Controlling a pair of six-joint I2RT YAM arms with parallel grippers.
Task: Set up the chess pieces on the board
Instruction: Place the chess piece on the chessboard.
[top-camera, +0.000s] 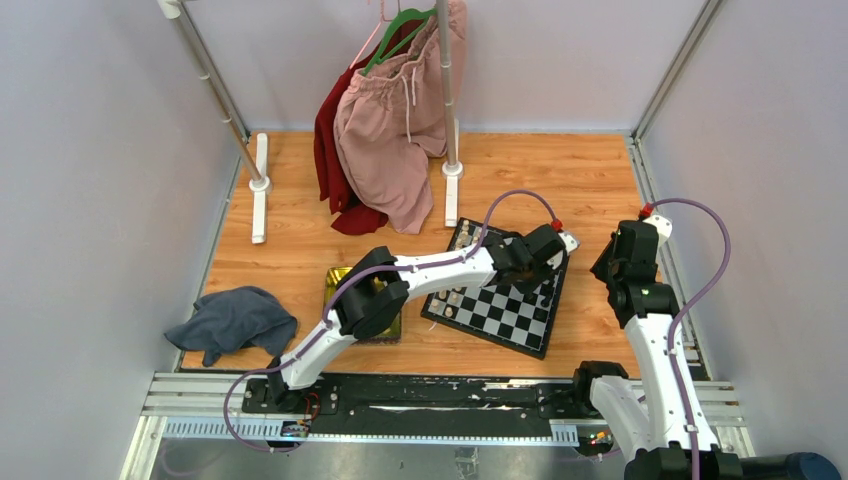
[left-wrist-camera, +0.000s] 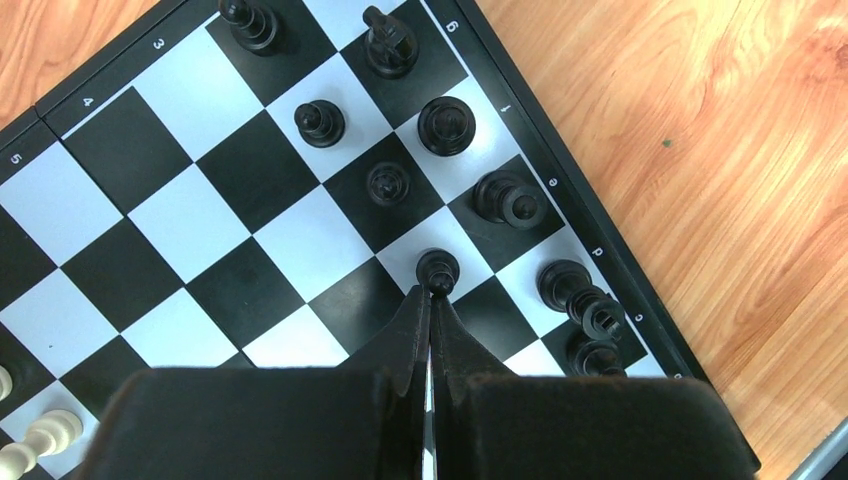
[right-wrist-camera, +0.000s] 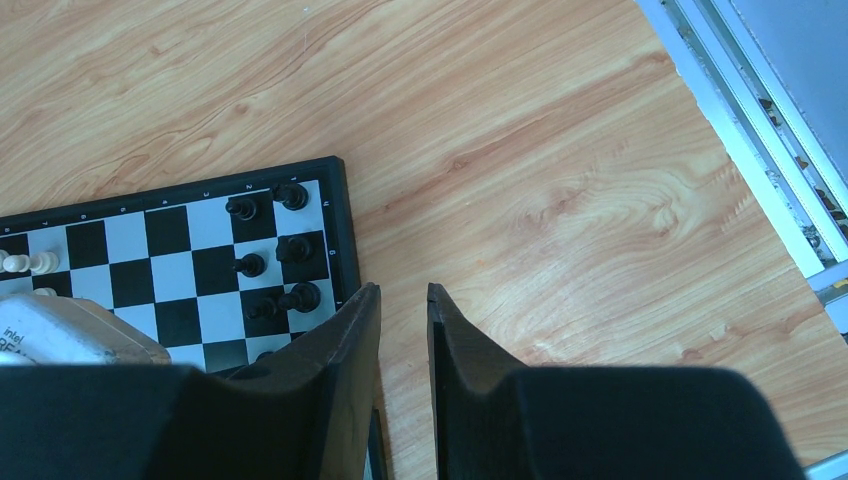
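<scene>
L wrist cam: left gripper (left-wrist-camera: 431, 300) jaws pressed shut, tips touching an upright black pawn (left-wrist-camera: 437, 268); pinched or not, can't tell. Other black chess pieces (left-wrist-camera: 446, 125) stand upright in two rows along the board (left-wrist-camera: 200, 215)'s lettered edge. Top view hides them under the arm; board lies askew, corner toward bases. Right gripper (right-wrist-camera: 403, 300) slightly parted, empty, over tabletop (right-wrist-camera: 560, 150) beside that edge.

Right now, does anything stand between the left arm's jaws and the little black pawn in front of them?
Nothing visible. The left jaws, shut, have their tips right at the black pawn on the board.
</scene>
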